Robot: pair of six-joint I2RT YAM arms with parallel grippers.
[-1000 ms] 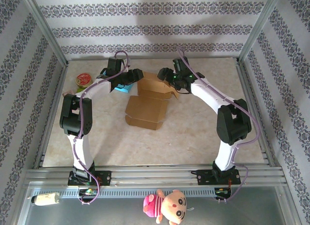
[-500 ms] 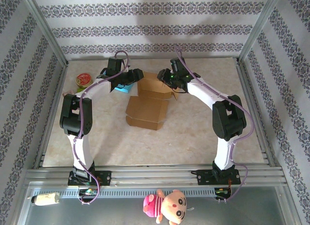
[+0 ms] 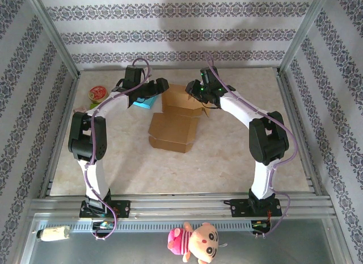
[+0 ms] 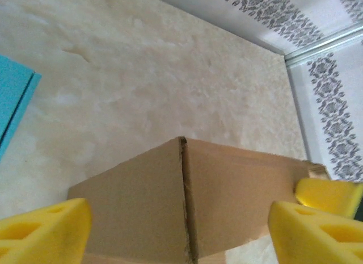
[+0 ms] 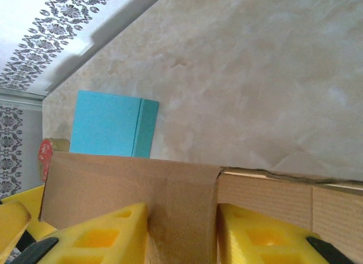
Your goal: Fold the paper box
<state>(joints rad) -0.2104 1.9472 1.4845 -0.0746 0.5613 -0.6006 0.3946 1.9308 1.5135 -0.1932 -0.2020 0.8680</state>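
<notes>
The brown paper box [image 3: 176, 113] lies partly folded mid-table, its far flaps raised. My right gripper [image 3: 196, 89] is at the far right flap. In the right wrist view its yellow fingers [image 5: 96, 235] straddle a cardboard flap [image 5: 170, 190], and the gripper [image 5: 181, 235] is part open. My left gripper [image 3: 160, 85] hovers at the box's far left corner. In the left wrist view it [image 4: 181, 235] stands open, with the box wall [image 4: 187, 201] and its vertical seam between the wide-apart pads [image 4: 42, 230].
A blue flat box [image 3: 143, 103] lies just left of the paper box, under the left arm. A small red-lidded tin [image 3: 98, 93] sits near the left wall. Metal frame rails edge the table. A doll [image 3: 195, 241] lies below the front rail.
The left gripper has edged up and to the right along the box's far left corner. The right arm's elbow has swung inward, and the box has shifted slightly right.
</notes>
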